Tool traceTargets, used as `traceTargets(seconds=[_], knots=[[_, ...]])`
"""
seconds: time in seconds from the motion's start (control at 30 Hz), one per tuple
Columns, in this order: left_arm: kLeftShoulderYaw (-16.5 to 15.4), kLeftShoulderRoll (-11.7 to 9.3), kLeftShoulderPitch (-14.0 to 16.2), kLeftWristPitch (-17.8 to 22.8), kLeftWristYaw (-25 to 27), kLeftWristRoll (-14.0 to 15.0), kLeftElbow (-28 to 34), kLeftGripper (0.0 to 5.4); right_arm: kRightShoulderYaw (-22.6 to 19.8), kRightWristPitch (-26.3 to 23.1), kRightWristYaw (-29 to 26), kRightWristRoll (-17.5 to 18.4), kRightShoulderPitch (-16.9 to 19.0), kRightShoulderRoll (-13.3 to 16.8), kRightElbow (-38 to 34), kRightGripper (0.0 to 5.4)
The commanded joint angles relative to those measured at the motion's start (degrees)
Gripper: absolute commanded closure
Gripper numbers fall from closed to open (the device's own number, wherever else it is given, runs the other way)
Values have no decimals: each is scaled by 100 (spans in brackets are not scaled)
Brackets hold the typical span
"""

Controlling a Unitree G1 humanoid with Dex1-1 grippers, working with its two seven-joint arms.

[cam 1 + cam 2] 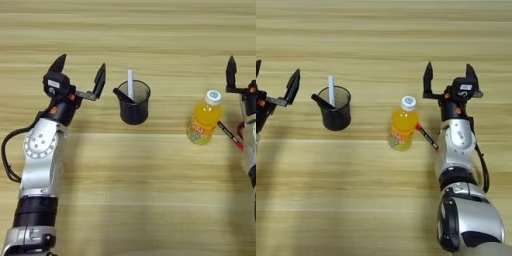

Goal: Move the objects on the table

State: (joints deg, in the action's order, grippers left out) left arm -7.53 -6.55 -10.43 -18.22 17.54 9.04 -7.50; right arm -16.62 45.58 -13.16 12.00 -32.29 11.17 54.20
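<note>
A dark cup [134, 106] stands on the table [130, 200] left of centre. The thick black marker [120, 94] leans inside it beside a white stick [130, 84]. My left gripper [78, 74] hovers just left of the cup, open and holding nothing. The thin black pen with a red cap [427, 137] lies flat between an orange drink bottle [402, 126] and my right forearm. My right gripper [450, 80] is up behind the pen, right of the bottle, open and empty.
The orange bottle with a white cap stands upright right of centre, about a hand's width from the cup. My right arm lies along the right side of the table, my left arm along the left side.
</note>
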Motion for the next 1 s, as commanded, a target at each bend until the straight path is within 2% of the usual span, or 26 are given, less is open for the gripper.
traceTargets(seconds=[0.03, 0.2, 0.27, 0.4, 0.5, 0.57, 0.67, 0.77, 1.0], knots=[[42, 192, 179, -764, -432, -417, -421, 3, -50, -121, -173, 132, 101, 91, -116, 0], [-1, 221, 256, -1480, -716, -620, -1041, 3, 52, -667, -785, 372, 391, 249, -767, 0], [7, 202, 241, -1659, -808, -694, -1221, 3, 179, -1265, -1237, 547, 633, 445, -1410, 0], [10, 180, 150, -1846, -930, -735, -1406, 3, 734, -3074, -2260, 792, 1597, 1085, -3265, 0], [19, 154, 97, -1915, -969, -733, -1508, 3, 830, -4045, -2539, 999, 2215, 1437, -4253, 0], [33, 134, 61, -1950, -990, -732, -1568, 3, 846, -4493, -2726, 1067, 2647, 1656, -4749, 0], [34, 109, 22, -1976, -1004, -715, -1638, 3, 855, -4947, -2874, 1133, 3102, 1830, -5174, 0], [29, 84, -12, -1998, -1010, -693, -1708, 3, 835, -5440, -2871, 1293, 3451, 1866, -5569, 0], [12, 43, -92, -2019, -985, -636, -1833, 3, 831, -6139, -2555, 1140, 4043, 1868, -6166, 0]])
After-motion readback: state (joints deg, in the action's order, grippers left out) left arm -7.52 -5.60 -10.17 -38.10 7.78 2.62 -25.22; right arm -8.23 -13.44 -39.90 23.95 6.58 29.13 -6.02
